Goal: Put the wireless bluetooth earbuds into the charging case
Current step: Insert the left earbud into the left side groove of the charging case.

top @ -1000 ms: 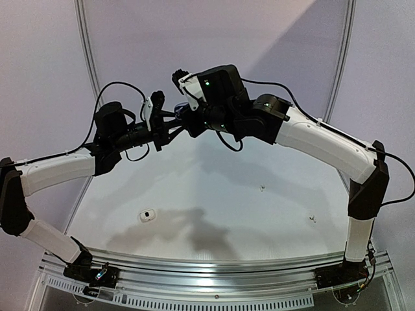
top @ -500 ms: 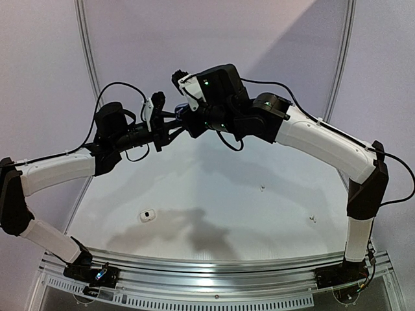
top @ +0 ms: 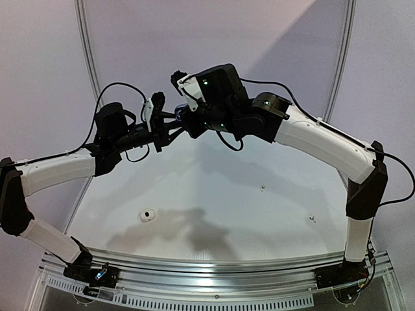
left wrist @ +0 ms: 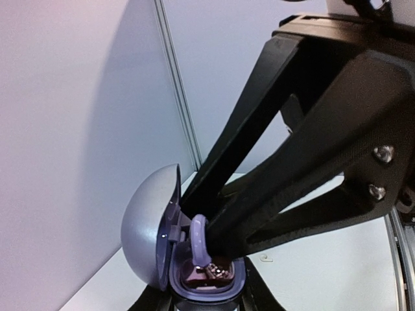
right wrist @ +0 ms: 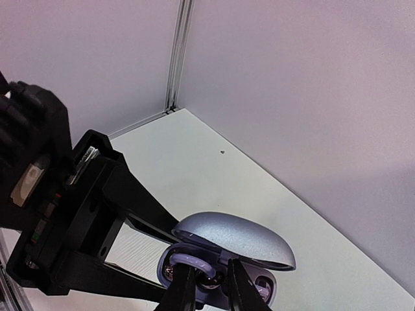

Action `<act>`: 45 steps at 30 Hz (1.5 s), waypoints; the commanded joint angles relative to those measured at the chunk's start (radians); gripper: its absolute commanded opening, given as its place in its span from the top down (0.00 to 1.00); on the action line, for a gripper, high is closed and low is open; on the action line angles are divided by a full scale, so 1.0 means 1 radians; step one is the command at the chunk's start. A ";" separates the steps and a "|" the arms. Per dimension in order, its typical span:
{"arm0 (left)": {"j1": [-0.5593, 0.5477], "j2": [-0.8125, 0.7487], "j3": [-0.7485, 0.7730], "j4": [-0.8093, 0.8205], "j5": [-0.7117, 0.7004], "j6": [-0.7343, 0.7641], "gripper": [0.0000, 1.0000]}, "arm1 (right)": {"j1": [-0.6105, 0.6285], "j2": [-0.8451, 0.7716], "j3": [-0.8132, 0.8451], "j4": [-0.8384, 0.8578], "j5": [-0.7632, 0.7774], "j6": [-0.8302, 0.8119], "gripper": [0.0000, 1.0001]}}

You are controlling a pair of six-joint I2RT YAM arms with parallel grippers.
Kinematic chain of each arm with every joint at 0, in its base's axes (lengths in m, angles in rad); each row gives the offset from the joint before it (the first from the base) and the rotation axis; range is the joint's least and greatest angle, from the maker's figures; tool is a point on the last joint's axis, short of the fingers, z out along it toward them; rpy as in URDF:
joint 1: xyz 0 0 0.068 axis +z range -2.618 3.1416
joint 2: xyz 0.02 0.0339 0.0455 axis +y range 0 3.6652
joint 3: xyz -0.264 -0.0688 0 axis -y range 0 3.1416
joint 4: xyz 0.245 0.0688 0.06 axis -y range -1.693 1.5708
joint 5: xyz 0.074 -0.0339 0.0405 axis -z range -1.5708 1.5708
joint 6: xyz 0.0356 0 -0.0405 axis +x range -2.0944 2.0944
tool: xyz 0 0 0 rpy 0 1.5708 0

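Both arms are raised high above the table and meet at the back. My left gripper [top: 170, 127] is shut on the base of an open grey-purple charging case [left wrist: 209, 287]; its domed lid [left wrist: 144, 228] stands open. My right gripper [right wrist: 211, 286] is part open around a dark grey-purple earbud [right wrist: 193, 262] with a lilac loop. The earbud sits in the mouth of the case [right wrist: 237, 237], and the earbud also shows in the left wrist view [left wrist: 198, 237]. Another earbud sits in the case's other well [right wrist: 262, 284].
A small white case [top: 148, 214] lies on the white table at the near left. Two tiny white pieces lie at the right [top: 262, 188] [top: 312, 219]. Grey walls and a metal post [right wrist: 180, 52] stand close behind the grippers.
My right gripper has opened slightly. The left arm has held still.
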 commanded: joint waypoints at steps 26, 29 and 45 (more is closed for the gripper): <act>0.004 -0.035 -0.005 0.089 0.030 -0.119 1.00 | -0.005 -0.022 -0.010 -0.156 -0.001 0.000 0.81; 0.005 -0.035 -0.005 0.089 0.025 -0.116 1.00 | -0.005 -0.030 -0.010 -0.162 -0.003 0.002 0.81; 0.013 -0.033 -0.005 0.070 0.038 -0.097 1.00 | -0.004 -0.149 -0.047 -0.015 -0.042 0.013 0.80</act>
